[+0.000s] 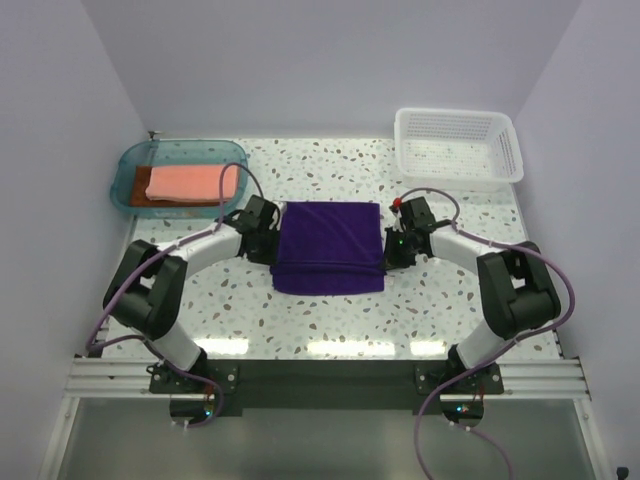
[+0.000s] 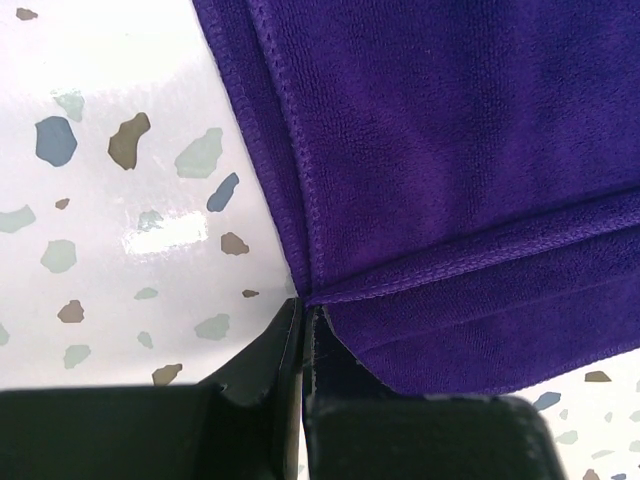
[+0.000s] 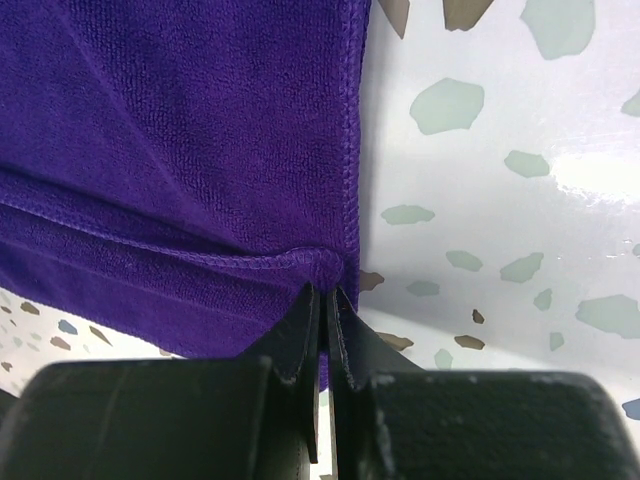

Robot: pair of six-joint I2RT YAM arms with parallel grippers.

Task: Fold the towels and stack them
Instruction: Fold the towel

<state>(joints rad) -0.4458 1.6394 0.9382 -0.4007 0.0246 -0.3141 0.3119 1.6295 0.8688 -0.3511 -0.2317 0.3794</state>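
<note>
Left pincer, right pincer: both closed tight, each nipping an upper-layer corner of deep purple terry-cloth towel, likely so the fold lands square.

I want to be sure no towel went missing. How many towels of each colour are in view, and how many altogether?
purple towel: 1
salmon pink towel: 1
rust brown towel: 1, under the pink one in the teal tray
Total: 3
</note>
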